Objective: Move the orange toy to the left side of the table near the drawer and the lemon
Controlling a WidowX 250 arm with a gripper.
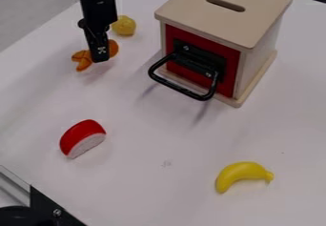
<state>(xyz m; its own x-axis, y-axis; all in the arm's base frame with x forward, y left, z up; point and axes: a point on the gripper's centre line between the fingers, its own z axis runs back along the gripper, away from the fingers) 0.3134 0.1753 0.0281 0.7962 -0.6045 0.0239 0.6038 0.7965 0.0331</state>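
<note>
Evidently the gripper point(100, 57) hangs down from the top edge of the camera view, in its upper left part, right at the orange toy point(82, 60). Whether it is open or closed on that toy cannot be told. The orange toy shows on both sides of the gripper, which hides its middle: a forked end sticks out to the left, a rounded end to the right and slightly higher.

Close by, to the upper right of the gripper, sits the lemon point(124, 25), just behind the toy's rounded end. Farther to the right stands the wooden drawer box point(191, 10), its pale top cut by a dark slot point(225, 5). Its red front point(174, 36) faces down the view, and the black handle point(178, 88) juts out from it on the side toward the gripper.

Well below the gripper, and nearly in line with it, a red-and-white toy piece point(79, 134) lies with its pale cut face turned to the lower right. The yellow banana point(239, 172) lies well apart from the gripper, far down and to the right, curved, with one end pointing right. All of these are on the white table point(153, 139).
</note>
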